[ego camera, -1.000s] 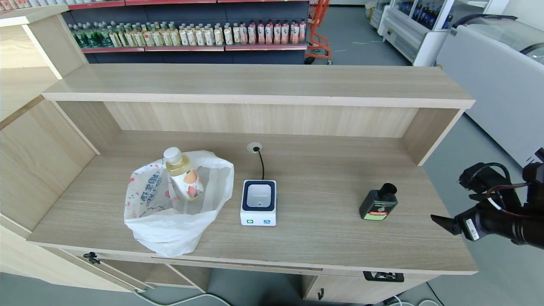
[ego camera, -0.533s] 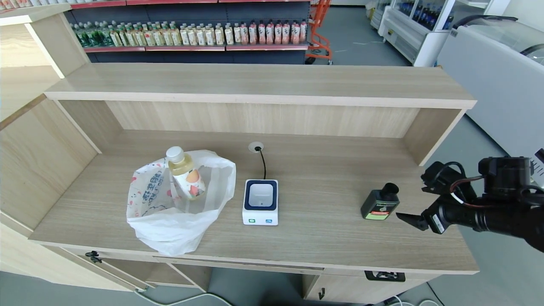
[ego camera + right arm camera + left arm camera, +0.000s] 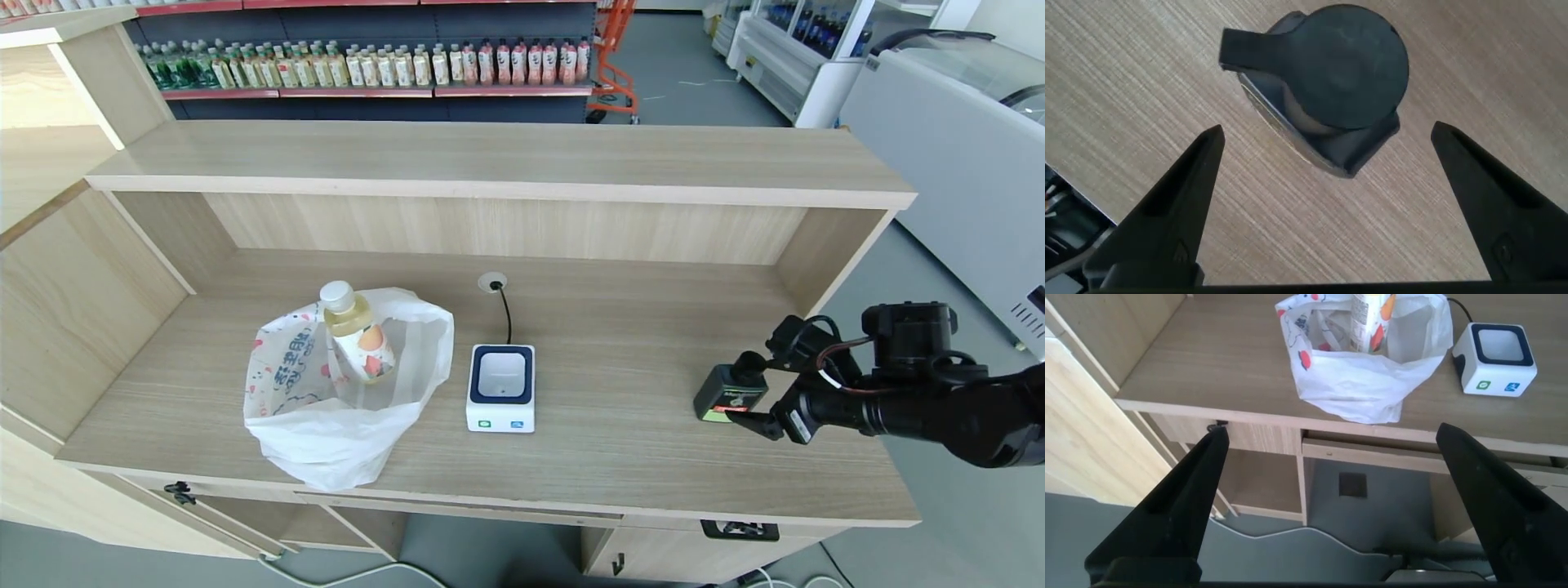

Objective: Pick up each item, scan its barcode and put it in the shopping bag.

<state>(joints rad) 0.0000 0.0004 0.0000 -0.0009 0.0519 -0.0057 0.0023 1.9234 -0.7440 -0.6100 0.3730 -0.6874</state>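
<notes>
A dark green bottle (image 3: 729, 392) with a black cap (image 3: 1343, 65) stands on the right of the wooden counter (image 3: 620, 457). My right gripper (image 3: 749, 395) is open at the bottle, one finger (image 3: 1167, 220) on each side of it, apart from it. A white shopping bag (image 3: 335, 416) lies open on the left, with a white-capped drink bottle (image 3: 357, 333) leaning inside. The white barcode scanner (image 3: 500, 398) sits mid-counter. My left gripper (image 3: 1331, 431) hangs open and empty in front of the counter's front edge, facing the bag (image 3: 1364, 363) and scanner (image 3: 1498, 355).
A raised shelf (image 3: 498, 159) and side walls (image 3: 82, 286) box in the counter at the back and sides. The scanner's cable (image 3: 502, 314) runs to a hole at the back. Bare wood lies between scanner and dark bottle. A drawer front (image 3: 1372, 453) sits under the counter edge.
My right arm has come in from the right, off the counter's end, to the dark bottle, which now stands between its open fingers. Bag, drink bottle and scanner have stayed put.
</notes>
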